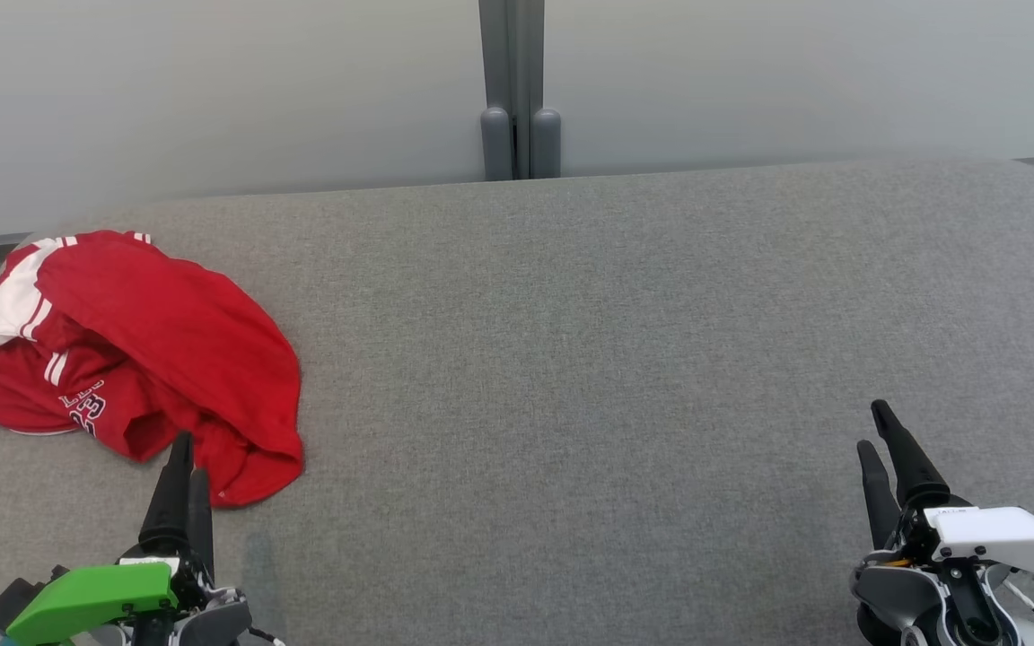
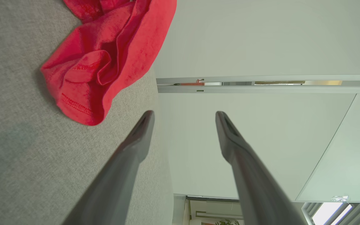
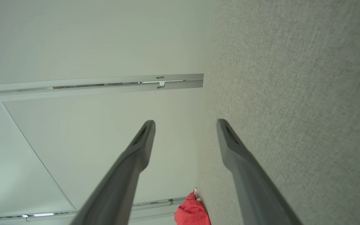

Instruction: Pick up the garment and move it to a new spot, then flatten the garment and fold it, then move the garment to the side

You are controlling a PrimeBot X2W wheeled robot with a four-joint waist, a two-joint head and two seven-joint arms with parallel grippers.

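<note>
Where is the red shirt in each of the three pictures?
Head view: the red shirt lies crumpled at the left on the grey surface, just beyond the left gripper.
Left wrist view: the red shirt is at the top, left of centre.
Right wrist view: a small bit of the red shirt is at the bottom edge, near the middle.
Shared landmark: the grey surface under it.

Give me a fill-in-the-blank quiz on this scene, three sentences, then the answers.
1. The crumpled garment is mostly ___ with white stripes.
2. It lies on the gray surface, on the robot's ___ side.
3. The left gripper and right gripper are both ___, holding nothing.
Missing words: red; left; open.
</note>
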